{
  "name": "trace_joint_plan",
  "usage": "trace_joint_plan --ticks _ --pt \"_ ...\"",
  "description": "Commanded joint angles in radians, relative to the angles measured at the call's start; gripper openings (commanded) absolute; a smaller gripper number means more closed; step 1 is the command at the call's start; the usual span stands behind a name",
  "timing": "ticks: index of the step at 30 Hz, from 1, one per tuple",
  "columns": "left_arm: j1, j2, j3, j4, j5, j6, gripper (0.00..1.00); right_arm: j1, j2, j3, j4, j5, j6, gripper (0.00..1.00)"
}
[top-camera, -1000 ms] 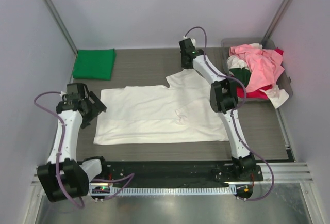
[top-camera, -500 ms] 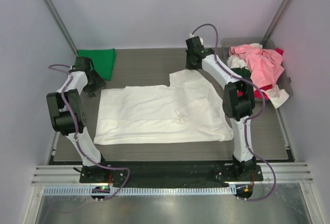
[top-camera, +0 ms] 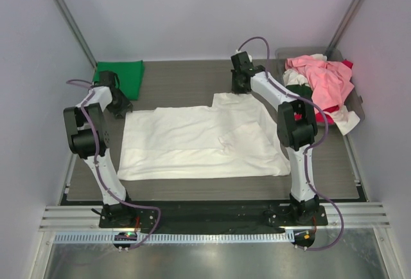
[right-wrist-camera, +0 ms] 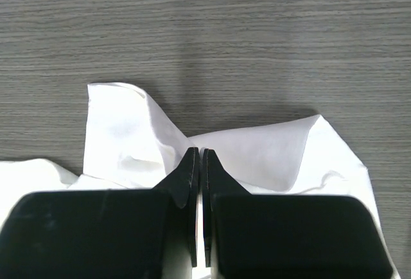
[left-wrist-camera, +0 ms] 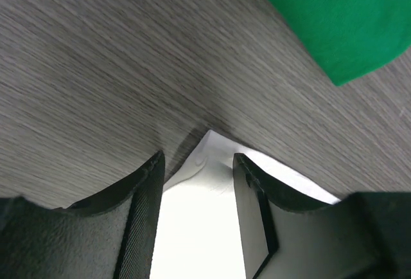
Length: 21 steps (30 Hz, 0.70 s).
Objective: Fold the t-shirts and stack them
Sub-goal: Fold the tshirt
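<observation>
White t-shirt [top-camera: 199, 141]: spread flat at mid-counter [top-camera: 180, 86], long side running left to right, a few creases seen near its middle. No print is seen on the upturned face.

Left tool [top-camera: 119, 107]: placed at the far-left corner of the white t-shirt. In the left wrist view the left tool [left-wrist-camera: 198, 163] is seen closing, jaws still apart, with the pointed corner of the white t-shirt [left-wrist-camera: 199, 227] lying between them. Contact between pads and cloth cannot be told.

Right tool [top-camera: 241, 86]: placed at the far edge of the shirt, right of centre. In the right wrist view the right tool [right-wrist-camera: 198, 153] is seen clenched, fingertips pressed together on a raised ridge of the white t-shirt [right-wrist-camera: 257, 150]; cloth is drawn up into peaks on both sides of the pinch.

Green t-shirt [top-camera: 121, 78]: folded into a rectangle at the far-left corner of the counter, just beyond the left tool, apart from the white one. Its edge is noted in the left wrist view [left-wrist-camera: 334, 15].

Grey tray [top-camera: 297, 52]: at far right, heaped with loose tees, a pink t-shirt [top-camera: 324, 76] on top, red, white and dark green cloth showing beneath.
</observation>
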Motion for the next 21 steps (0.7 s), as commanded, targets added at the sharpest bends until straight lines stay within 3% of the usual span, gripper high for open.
trace_joint_plan --ticks 1,8,11,12,13,21 --pt "-0.009 -0.03 -0.039 0.06 0.009 0.001 0.48 0.0 -0.058 -0.003 0.03 0.015 0.008 0.01" --pt "-0.031 -0.014 -0.043 0.075 0.012 0.009 0.34 0.0 -0.072 -0.022 0.03 0.012 0.014 0.01" --pt "-0.04 -0.014 -0.055 0.082 0.003 0.006 0.17 0.0 -0.082 -0.034 0.03 0.016 0.014 0.01" --pt "-0.043 -0.014 -0.058 0.082 0.0 0.006 0.05 0.0 -0.087 -0.035 0.032 0.018 0.011 0.01" --pt "-0.044 -0.017 -0.058 0.082 -0.003 0.006 0.0 0.0 -0.098 -0.037 0.03 0.021 0.013 0.01" --pt "-0.051 -0.141 -0.063 0.04 -0.01 0.013 0.0 0.0 -0.233 -0.106 0.015 0.027 0.02 0.01"
